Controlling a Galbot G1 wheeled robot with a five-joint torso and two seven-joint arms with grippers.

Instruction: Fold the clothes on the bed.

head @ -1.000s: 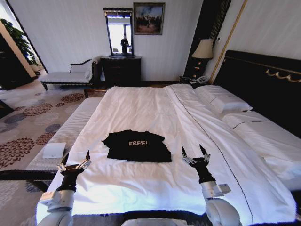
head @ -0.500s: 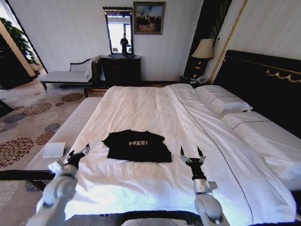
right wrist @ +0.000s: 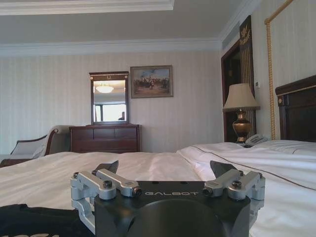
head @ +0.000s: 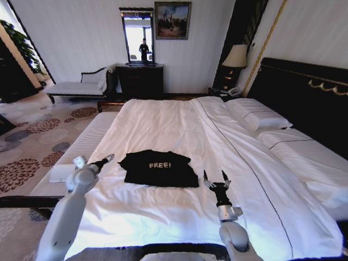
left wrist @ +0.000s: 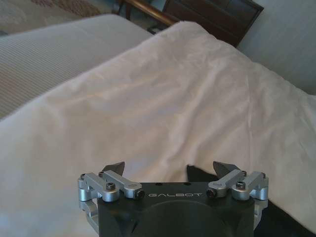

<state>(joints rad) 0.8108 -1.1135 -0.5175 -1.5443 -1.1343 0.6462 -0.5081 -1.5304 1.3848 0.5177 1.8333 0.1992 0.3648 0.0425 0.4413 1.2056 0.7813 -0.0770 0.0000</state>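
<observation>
A black shirt (head: 158,168) lies on the bed (head: 163,119), spread out flat. Both end effectors, left (head: 106,159) and right (head: 216,178), flank it open-fingered, gripping nothing; folding likely remains.

White-sheeted bed (head: 163,125), black unfolded shirt (head: 159,168) near foot, pillows (head: 255,114) at headboard

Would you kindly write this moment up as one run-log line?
left gripper: open, beside black T-shirt | right gripper: open, over bed near shirt | shirt: unfolded, lying flat, not gripped
</observation>
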